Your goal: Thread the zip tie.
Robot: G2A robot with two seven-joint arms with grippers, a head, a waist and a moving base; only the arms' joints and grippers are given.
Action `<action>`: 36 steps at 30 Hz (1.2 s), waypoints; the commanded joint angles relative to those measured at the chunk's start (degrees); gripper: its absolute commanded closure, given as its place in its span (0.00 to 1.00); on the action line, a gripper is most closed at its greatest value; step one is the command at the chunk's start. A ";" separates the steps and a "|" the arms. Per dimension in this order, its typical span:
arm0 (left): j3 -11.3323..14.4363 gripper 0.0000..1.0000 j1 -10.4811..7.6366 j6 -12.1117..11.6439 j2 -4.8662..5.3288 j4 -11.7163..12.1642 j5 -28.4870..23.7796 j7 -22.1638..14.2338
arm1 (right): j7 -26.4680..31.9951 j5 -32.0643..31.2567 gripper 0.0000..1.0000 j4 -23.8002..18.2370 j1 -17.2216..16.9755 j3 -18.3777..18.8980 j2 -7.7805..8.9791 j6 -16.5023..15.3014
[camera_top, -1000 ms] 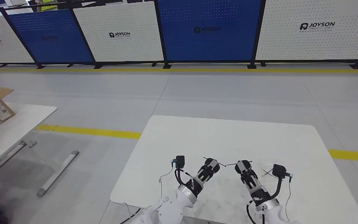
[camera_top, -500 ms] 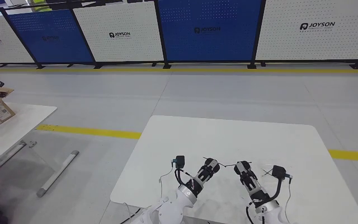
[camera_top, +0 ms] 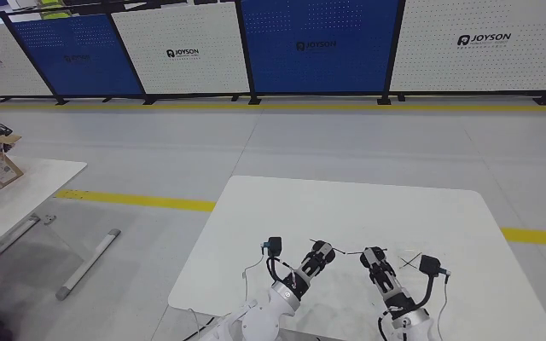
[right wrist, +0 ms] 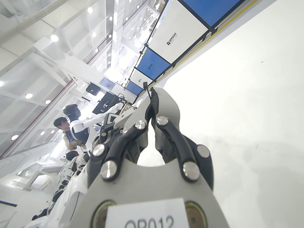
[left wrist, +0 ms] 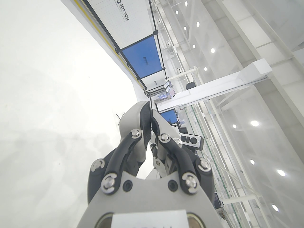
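While both end effectors are sitting low-centre in the top view, two zip ties are pointing their ends at each other betw. them as thin dark strands. Their long axes are running roughly left-right across the frame, the left one dipping slightly toward the right end. One is in the left end effector, the other in the right end effector.

Both are working close to the white counter edge at the bottom of the frame. The counter's slanted left edge is lying near the left arm. Broad bare surface is spreading toward the top & right of the frame.

The left arm is coming in from bottom centre, angling up-right; the right arm is angling up-left, so the tips are facing each other, a short gap apart.

Wrist views: the left end effector is pressing its pads tight together, w/ its tie running to its tips per the top view. The right end effector is clamping its tie too, w/ a short black end poking out past its fingertips.
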 commanded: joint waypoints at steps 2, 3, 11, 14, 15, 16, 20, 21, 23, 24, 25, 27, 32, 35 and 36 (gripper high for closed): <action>0.00 1.00 0.00 0.00 0.00 0.00 0.00 0.00 | 0.19 0.09 1.00 0.37 0.63 -0.37 -0.15 0.40; 0.00 1.00 0.00 0.00 0.00 0.00 0.00 0.00 | 0.20 0.08 1.00 0.46 0.78 -0.46 -0.19 0.51; 0.00 1.00 0.00 0.00 0.00 0.00 0.00 0.00 | 0.44 -0.32 1.00 0.78 1.20 -0.86 -0.43 1.38; 0.00 1.00 0.00 0.00 0.00 0.00 0.00 0.00 | 0.05 -0.19 1.00 0.41 0.53 -0.44 -0.41 0.53; 0.00 1.00 0.00 0.00 0.00 0.00 0.00 0.00 | -0.10 -0.23 1.00 0.23 0.21 -0.22 -0.39 0.29; 0.00 1.00 0.00 0.00 0.00 0.00 0.00 0.00 | -0.22 -0.19 1.00 0.07 -0.06 -0.01 -0.38 0.09; 0.00 1.00 0.00 0.00 0.00 0.00 0.00 0.00 | -0.15 -0.20 1.00 -0.08 -0.41 0.36 -0.38 -0.02; 0.00 1.00 0.00 0.00 0.00 0.00 0.00 0.00 | -0.07 -0.19 1.00 -0.09 -0.41 0.41 -0.39 0.02; 0.00 1.00 0.00 0.00 0.00 0.00 0.00 0.00 | 0.05 -0.16 1.00 -0.10 -0.40 0.44 -0.42 -0.03; 0.00 1.00 0.00 0.00 0.00 0.00 0.00 0.00 | 0.08 -0.13 1.00 -0.13 -0.38 0.47 -0.44 -0.09; 0.00 1.00 0.00 0.00 0.00 0.00 0.00 0.00 | 0.09 -0.11 1.00 -0.14 -0.37 0.49 -0.45 -0.11; 0.00 1.00 0.00 0.00 0.00 0.00 0.00 0.00 | 0.13 -0.11 1.00 -0.17 -0.31 0.51 -0.49 -0.06; 0.00 1.00 0.00 0.00 0.00 0.00 0.00 0.00 | 0.97 -0.32 1.00 0.26 0.45 0.03 -0.65 0.82; 0.00 1.00 0.00 0.00 0.00 0.00 0.00 0.00 | 1.09 -0.40 1.00 0.57 0.75 -0.19 -0.75 1.15; 0.00 1.00 0.00 0.00 0.00 0.00 0.00 0.00 | 1.10 -0.41 1.00 0.62 0.81 -0.23 -0.77 1.23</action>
